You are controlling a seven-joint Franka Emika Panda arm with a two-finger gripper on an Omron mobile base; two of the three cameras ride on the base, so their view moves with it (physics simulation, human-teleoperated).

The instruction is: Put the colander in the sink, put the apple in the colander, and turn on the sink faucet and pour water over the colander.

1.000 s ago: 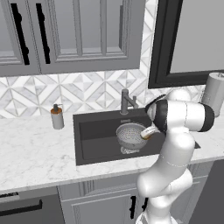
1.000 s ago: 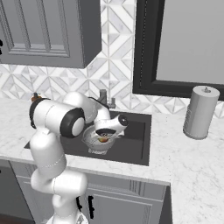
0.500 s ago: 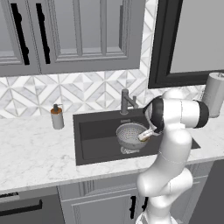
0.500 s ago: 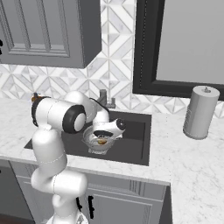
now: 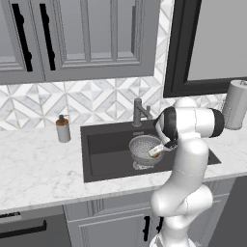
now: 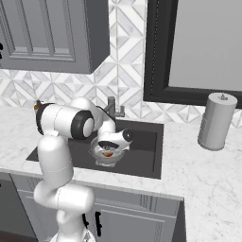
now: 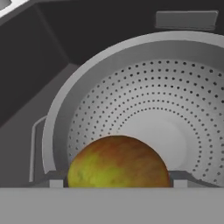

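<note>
The silver-grey pierced colander [image 5: 143, 147] [image 6: 97, 152] [image 7: 148, 100] stands in the dark sink [image 5: 103, 157] [image 6: 144, 152] [image 7: 48, 57], in front of the faucet [image 5: 138, 112] [image 6: 112, 106]. My gripper [image 5: 157, 150] [image 6: 109, 152] [image 7: 118, 183] hangs at the colander's right rim, shut on the red and yellow-green apple [image 5: 154, 152] [image 6: 108, 154] [image 7: 117, 162]. In the hand view the apple sits between the finger tips, above the colander's near inner wall. The faucet's spout points at the basin and no water shows.
An orange-topped soap bottle [image 5: 62, 129] stands on the marble counter left of the sink. A grey paper towel roll [image 5: 236, 103] [image 6: 216, 121] stands on the counter at the right. Cabinets hang above, and a dark-framed window is behind the sink.
The hand has carried the apple a little lower and further over the colander's rim. The colander and faucet have not moved.
</note>
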